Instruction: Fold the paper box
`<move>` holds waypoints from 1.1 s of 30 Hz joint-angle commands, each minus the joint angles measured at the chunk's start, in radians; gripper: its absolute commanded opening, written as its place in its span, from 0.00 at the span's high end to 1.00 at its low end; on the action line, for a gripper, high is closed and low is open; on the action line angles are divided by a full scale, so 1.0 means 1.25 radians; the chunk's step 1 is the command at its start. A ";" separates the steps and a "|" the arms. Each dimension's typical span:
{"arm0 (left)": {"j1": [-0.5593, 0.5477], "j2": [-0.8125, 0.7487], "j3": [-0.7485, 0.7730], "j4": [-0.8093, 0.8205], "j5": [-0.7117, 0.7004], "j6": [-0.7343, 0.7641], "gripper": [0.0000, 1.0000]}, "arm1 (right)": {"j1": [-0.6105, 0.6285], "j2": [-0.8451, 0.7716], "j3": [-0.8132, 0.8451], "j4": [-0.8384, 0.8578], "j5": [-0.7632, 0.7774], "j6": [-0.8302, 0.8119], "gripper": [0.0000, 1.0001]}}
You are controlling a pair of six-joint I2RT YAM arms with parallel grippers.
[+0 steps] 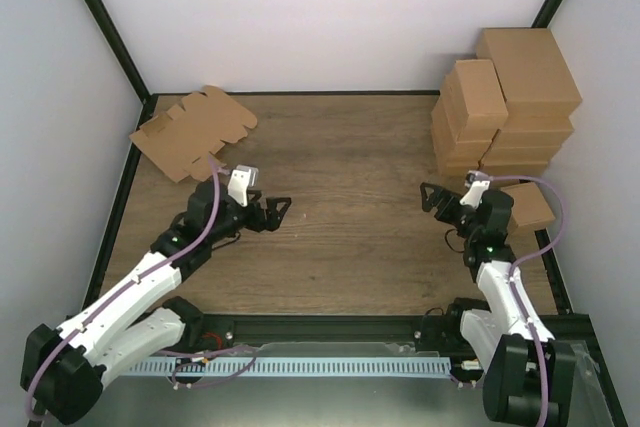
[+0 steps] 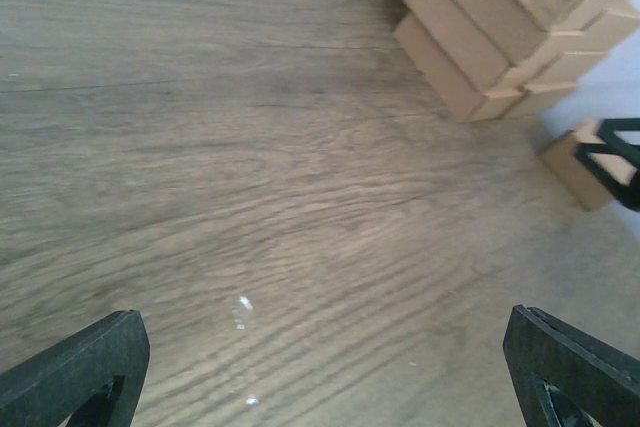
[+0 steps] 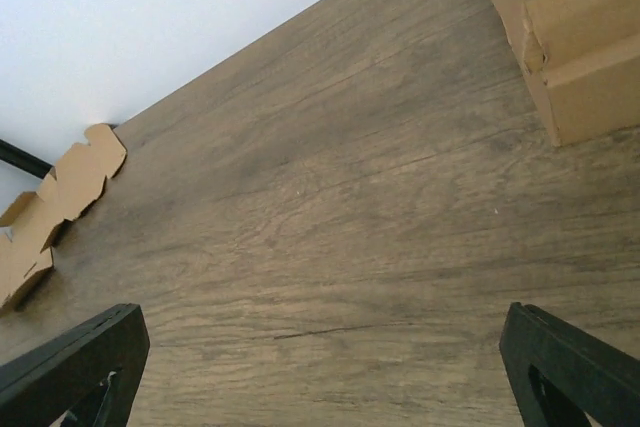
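A pile of flat notched brown cardboard blanks lies at the far left corner; its edge shows in the right wrist view. I see no single thin die-cut paper box lying apart from that pile. A small closed brown box lies just right of my right arm and also shows in the left wrist view. My left gripper is open and empty over bare wood. My right gripper is open and empty, facing left over bare wood.
A stack of bigger brown cartons stands at the far right against the wall, seen also in the left wrist view and the right wrist view. A black frame edges the wooden table. White walls close three sides.
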 commanded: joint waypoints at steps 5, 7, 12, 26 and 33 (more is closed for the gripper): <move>0.000 0.015 -0.101 0.162 -0.231 0.063 0.00 | -0.005 -0.020 -0.093 0.174 0.007 0.001 0.00; 0.009 0.019 -0.110 0.179 -0.281 0.082 0.00 | -0.005 -0.021 -0.117 0.210 0.007 -0.001 0.00; 0.107 0.025 -0.124 0.197 -0.362 0.099 0.00 | -0.005 -0.025 -0.128 0.236 0.020 -0.002 0.00; 0.182 -0.074 -0.265 0.342 -0.556 0.124 0.00 | -0.005 -0.034 -0.120 0.245 0.173 -0.006 0.00; 0.182 -0.074 -0.264 0.345 -0.552 0.125 0.00 | -0.004 0.028 -0.094 0.260 0.126 -0.024 0.00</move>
